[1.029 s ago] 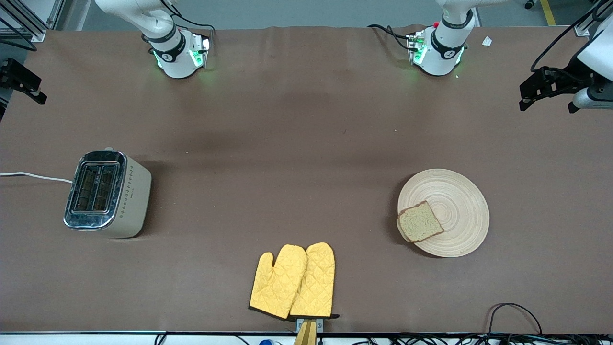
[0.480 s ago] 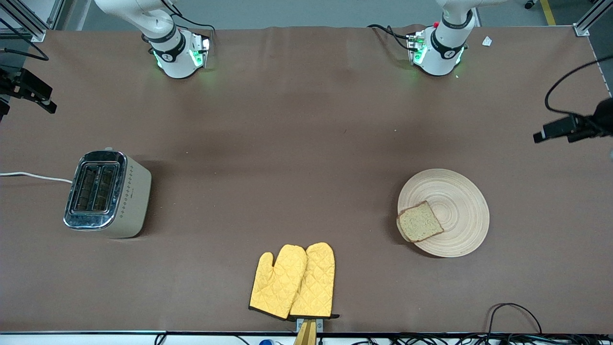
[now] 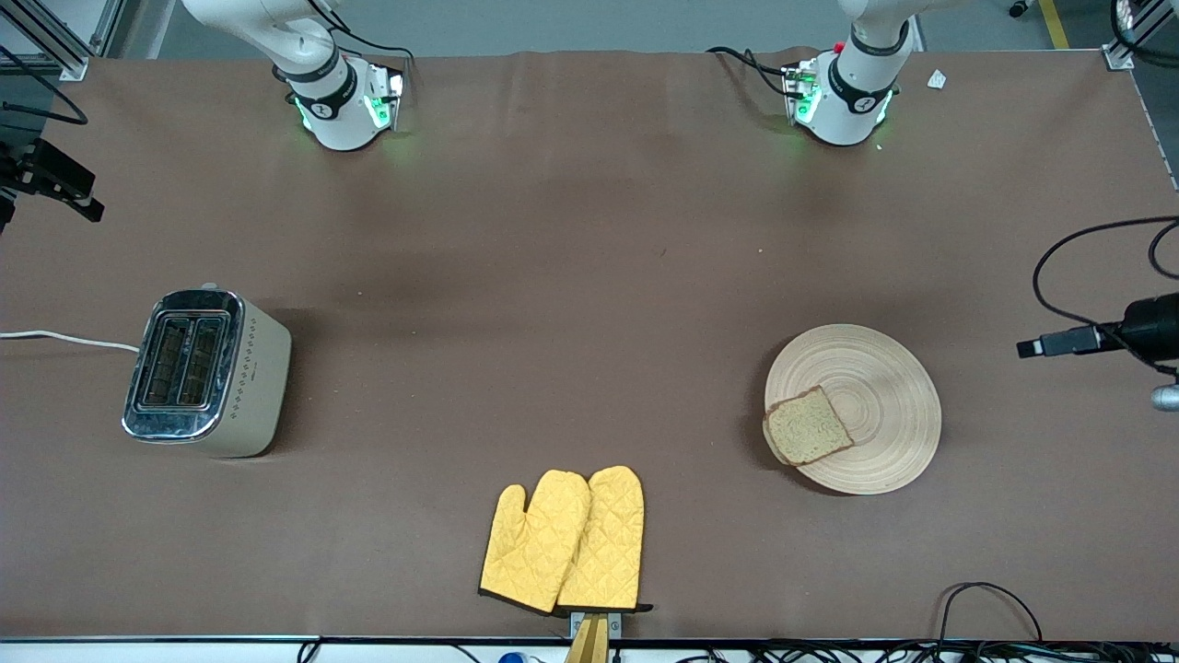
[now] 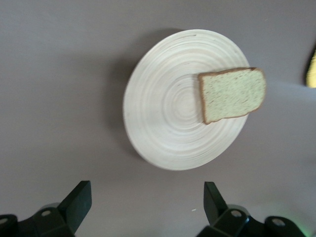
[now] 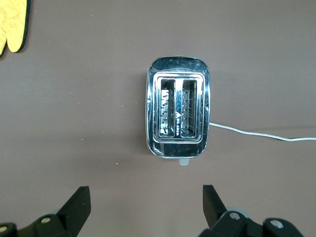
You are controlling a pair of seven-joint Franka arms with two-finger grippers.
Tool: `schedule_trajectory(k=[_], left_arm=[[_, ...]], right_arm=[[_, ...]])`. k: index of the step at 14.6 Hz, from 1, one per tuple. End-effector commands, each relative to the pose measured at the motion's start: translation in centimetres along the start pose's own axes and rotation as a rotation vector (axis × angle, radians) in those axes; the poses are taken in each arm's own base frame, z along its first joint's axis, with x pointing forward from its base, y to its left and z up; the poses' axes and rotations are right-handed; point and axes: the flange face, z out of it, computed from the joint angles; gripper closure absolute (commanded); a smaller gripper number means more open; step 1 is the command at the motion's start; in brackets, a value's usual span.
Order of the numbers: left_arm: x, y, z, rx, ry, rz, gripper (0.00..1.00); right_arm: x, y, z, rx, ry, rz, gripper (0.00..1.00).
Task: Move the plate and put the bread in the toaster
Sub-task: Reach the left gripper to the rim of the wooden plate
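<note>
The light wooden plate (image 3: 880,382) lies toward the left arm's end of the table. The bread (image 3: 808,426) rests on its rim, on the side toward the right arm's end. Both show in the left wrist view, plate (image 4: 163,113) and bread (image 4: 232,95). My left gripper (image 4: 145,197) is open and empty, over bare table beside the plate; its hand shows at the front view's edge (image 3: 1059,345). The cream toaster (image 3: 207,373) stands at the right arm's end, slots empty (image 5: 177,113). My right gripper (image 5: 145,200) is open and empty, high over the table beside the toaster.
A pair of yellow oven mitts (image 3: 564,540) lies near the table's front edge, between the toaster and the plate. The toaster's white cord (image 5: 256,134) runs off the table's end. Cables lie along the front edge (image 3: 986,603).
The left arm's hand has swung along the table's end toward the front camera and now hangs level with the plate. The right arm's hand has barely shifted. Plate, bread and toaster have not moved.
</note>
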Motion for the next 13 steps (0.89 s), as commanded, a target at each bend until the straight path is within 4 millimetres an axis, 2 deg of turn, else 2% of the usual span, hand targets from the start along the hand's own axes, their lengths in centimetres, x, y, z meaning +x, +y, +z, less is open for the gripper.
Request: schedule_trajectory(k=[1,3,5,10,13], left_arm=[[2.2,-4.1,3.6,-0.11,-0.003,0.036,0.0],[3.5,-7.3,6.4,-0.172,0.036,0.083,0.03],[4.2,-9.5,10.1,-0.264,0.04,0.127,0.12],[4.8,-11.8,15.6,-0.364,0.029,0.147,0.3],[4.9,-12.3,17.5,-0.404,0.028,0.132,0.38]], right_arm=[[-0.4,-0.1,0.1,0.002,-0.023,-0.017,0.0],[-0.4,-0.3,0.0,-0.002,-0.023,-0.02,0.0],[-0.4,-0.9,0.0,-0.008,-0.021,-0.027,0.0],[-0.2,-2.1,-0.2,-0.009,-0.016,-0.042,0.0],[-0.3,-2.0,-0.1,-0.007,-0.022,-0.039,0.0]])
